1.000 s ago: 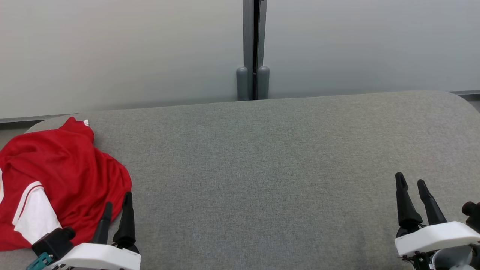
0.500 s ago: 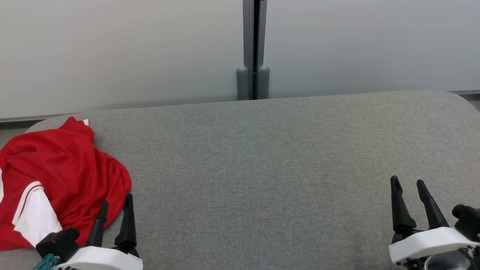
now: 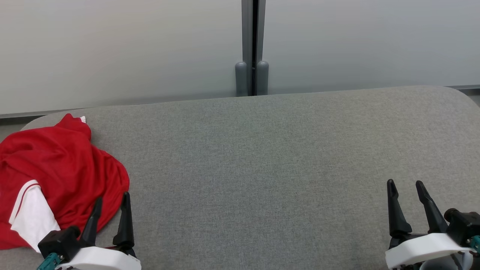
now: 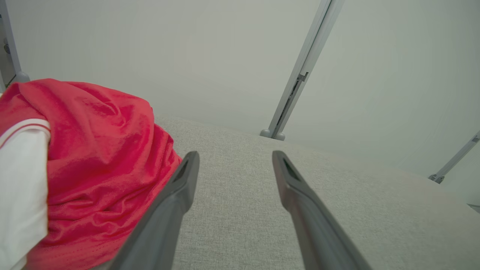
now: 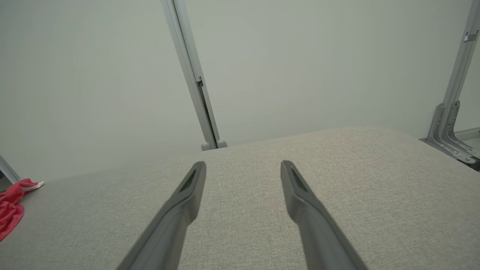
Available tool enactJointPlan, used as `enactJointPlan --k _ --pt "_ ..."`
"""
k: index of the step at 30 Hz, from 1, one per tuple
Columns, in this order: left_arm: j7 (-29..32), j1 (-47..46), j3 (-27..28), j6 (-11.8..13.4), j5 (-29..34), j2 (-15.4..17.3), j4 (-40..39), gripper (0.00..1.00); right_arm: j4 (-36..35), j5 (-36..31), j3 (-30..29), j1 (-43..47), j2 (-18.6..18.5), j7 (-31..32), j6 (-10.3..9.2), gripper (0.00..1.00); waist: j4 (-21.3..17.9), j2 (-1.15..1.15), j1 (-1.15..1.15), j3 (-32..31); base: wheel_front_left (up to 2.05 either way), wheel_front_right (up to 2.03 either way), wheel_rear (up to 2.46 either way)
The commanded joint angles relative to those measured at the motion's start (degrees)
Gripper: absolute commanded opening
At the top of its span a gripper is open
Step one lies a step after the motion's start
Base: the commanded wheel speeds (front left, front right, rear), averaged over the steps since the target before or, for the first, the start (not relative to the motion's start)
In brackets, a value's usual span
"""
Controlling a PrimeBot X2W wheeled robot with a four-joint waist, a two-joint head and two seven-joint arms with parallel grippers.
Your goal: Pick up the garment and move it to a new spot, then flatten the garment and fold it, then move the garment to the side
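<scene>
No readable writing anywhere.
The red and white garment (image 3: 63, 165), the grey padded surface (image 3: 262, 168) and the pale wall panels (image 3: 112, 48) behind it bear no letters, numbers, brand marks or signs that can be made out in the head or wrist views.

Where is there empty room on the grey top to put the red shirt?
The middle of the top is bare, from the shirt on the left to the right pincer, and back to the wall. Only the left end is crowded: the shirt lies there by the left pincer.
</scene>
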Motion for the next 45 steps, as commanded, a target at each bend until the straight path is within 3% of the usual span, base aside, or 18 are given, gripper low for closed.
enactJointPlan --k 1,27,45 --pt "-0.5 -0.2 0.3 0.3 1.7 0.5 -0.6 1.0 -0.5 -1.7 -0.1 0.2 -0.1 -0.6 0.11 1.0 0.0 0.0 0.0 0.2 0.0 0.0 0.0" --pt "-3.6 0.4 2.0 -0.1 13.7 0.4 1.4 1.0 -0.6 -13.5 -1.0 0.9 0.4 -3.7 0.12 1.0 -0.6 0.0 0.0 0.5 0.0 0.0 0.0" --pt "-5.2 0.9 2.8 -0.5 18.2 0.0 3.6 1.0 -0.3 -18.0 -1.8 0.9 0.2 -5.3 0.13 1.0 -0.3 0.0 0.0 0.7 0.0 0.0 0.0"
